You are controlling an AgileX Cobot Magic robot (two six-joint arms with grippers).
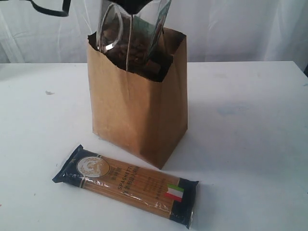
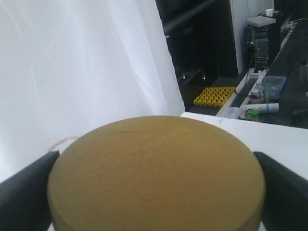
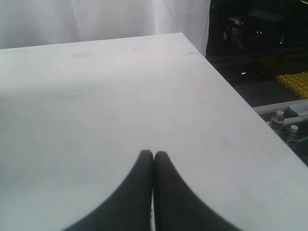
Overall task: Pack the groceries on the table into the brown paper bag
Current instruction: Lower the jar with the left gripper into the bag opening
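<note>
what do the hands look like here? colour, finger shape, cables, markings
Both hands are plain matte black. The left hand shows two blunt wedge-shaped fingers; the right hand has two smooth fingers tapering to rounded tips. No markings or sleeves show. In the exterior view a thin black cable loops at the top edge; little else of the arms shows.

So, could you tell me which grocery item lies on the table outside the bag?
The spaghetti pack with dark blue ends: it lies flat on the table before the paper bag, while the gold-lidded jar is at the bag's mouth.
</note>
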